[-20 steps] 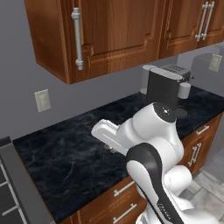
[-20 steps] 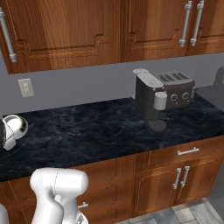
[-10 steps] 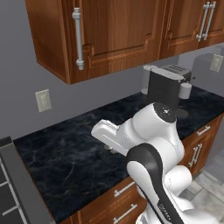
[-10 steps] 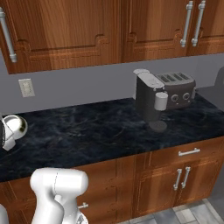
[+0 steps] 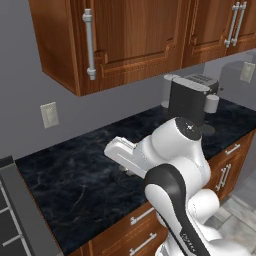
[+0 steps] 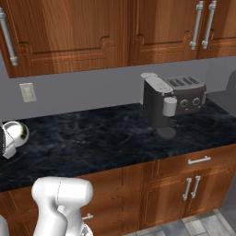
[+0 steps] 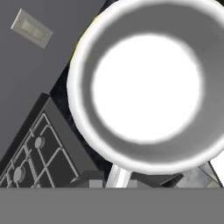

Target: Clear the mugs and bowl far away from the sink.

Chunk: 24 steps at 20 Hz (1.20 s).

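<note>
The white rounded mug sits right in front of the hand camera with its mouth facing it, pale inside. Its handle reaches down between the two dark fingertips. My gripper is shut on this mug. In the right base view the same mug hangs at the far left, above the black counter, with the dark gripper beside it at the frame's edge. The red mug, the bowl and the sink are out of view.
A dark coffee machine and a toaster stand at the counter's right end. A stove top borders the counter on the left. A wall outlet sits under the wooden upper cabinets.
The whole picture has slid very slightly, so the cameras moved a little with the base. The mug stays in the gripper at the same spot.
</note>
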Motion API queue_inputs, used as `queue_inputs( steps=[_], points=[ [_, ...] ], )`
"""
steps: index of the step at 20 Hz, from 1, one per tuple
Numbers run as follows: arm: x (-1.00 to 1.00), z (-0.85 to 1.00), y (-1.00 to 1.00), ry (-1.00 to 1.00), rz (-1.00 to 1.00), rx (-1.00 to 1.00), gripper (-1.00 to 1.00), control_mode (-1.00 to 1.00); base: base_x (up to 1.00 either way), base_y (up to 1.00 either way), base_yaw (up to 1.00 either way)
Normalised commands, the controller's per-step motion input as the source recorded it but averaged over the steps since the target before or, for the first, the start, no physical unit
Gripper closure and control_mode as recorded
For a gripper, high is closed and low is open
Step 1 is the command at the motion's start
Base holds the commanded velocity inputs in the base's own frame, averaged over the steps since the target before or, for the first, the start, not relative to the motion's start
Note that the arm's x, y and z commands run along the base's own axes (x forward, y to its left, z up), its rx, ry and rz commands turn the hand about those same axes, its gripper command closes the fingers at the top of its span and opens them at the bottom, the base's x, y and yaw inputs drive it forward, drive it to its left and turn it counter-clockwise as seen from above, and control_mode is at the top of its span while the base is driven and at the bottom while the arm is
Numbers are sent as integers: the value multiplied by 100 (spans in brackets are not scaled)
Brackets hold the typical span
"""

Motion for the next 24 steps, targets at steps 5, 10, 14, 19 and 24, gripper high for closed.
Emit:
queue_inputs(
  steps=[5,10,14,19,24],
  points=[
    [15,0,0,4,0,0,100,-100,0,0,0],
    [23,0,0,12,0,0,100,-100,0,0,0],
    [19,0,0,14,0,0,100,-100,0,0,0],
    [16,-11,0,5,0,0,100,-100,0,0,0],
    [9,-28,0,0,0,-2,100,-100,0,0,0]
  ],
)
